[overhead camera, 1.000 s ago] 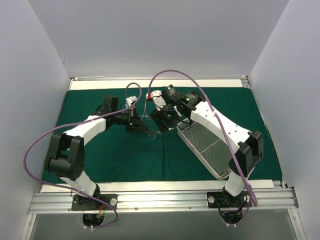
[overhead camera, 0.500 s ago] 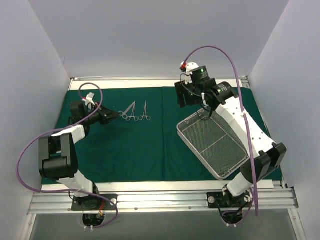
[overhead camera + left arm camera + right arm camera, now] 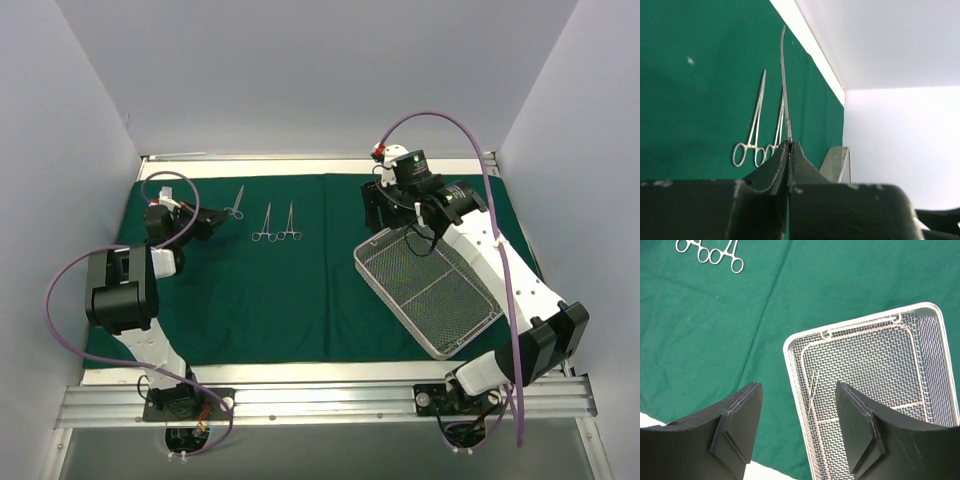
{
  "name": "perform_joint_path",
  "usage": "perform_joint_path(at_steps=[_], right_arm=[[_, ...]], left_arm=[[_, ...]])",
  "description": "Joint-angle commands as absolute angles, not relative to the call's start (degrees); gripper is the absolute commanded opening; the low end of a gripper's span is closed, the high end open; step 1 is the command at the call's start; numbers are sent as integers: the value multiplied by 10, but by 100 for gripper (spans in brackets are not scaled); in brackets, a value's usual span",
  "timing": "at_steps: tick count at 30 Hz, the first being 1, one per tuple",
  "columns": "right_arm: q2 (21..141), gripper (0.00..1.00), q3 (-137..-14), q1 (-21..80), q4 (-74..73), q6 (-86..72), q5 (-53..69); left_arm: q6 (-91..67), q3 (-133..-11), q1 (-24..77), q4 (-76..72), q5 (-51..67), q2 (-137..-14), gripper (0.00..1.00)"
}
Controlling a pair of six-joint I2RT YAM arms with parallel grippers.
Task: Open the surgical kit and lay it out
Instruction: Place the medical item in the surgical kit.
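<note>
The dark green cloth wrap (image 3: 300, 290) lies spread over the table. My left gripper (image 3: 210, 222) is at the far left, shut on a thin silver instrument (image 3: 236, 203) whose tip points toward the back edge. In the left wrist view my gripper (image 3: 789, 144) pinches the instrument's ring-handle end. Two more scissor-handled instruments (image 3: 277, 225) lie side by side just to the right; they also show in the left wrist view (image 3: 752, 145). My right gripper (image 3: 383, 212) is open and empty above the far corner of the wire-mesh tray (image 3: 440, 345). In the right wrist view my gripper (image 3: 799, 386) hovers over the tray's rim (image 3: 790, 365), and a thin silver tool (image 3: 813, 390) lies inside.
White walls enclose the table on three sides. A white strip (image 3: 320, 166) runs along the drape's back edge. Purple cables (image 3: 60, 300) loop off both arms. The two laid-out instruments' ring handles show at the top left of the right wrist view (image 3: 710, 251).
Both arms pulled apart from the centre. My left gripper then drew one of three laid-out instruments leftward, away from the other two. My right gripper shifted slightly over the tray's far corner.
</note>
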State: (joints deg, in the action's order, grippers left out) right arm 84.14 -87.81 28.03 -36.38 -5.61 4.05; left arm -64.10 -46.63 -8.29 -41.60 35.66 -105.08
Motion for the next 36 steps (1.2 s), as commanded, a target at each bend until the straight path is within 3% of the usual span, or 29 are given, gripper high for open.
perform_joint_path(at_steps=[1,31,34,36], right_arm=[[805,60,-861,270,-352,-65,51],[797,61,-838,266,-354,-69,62],[797,61,-838,266,-355,-70,61],[797,61,-837,267,-353,-70,62]], left_arm=[[-640,-467,-80,-483,319,-1052,2],[-664,-383,-46,-509,260,-1115,2],[-660,-380,-47,-493,257,-1114,5],[-661,-374,-47,-486,254,-1112,12]])
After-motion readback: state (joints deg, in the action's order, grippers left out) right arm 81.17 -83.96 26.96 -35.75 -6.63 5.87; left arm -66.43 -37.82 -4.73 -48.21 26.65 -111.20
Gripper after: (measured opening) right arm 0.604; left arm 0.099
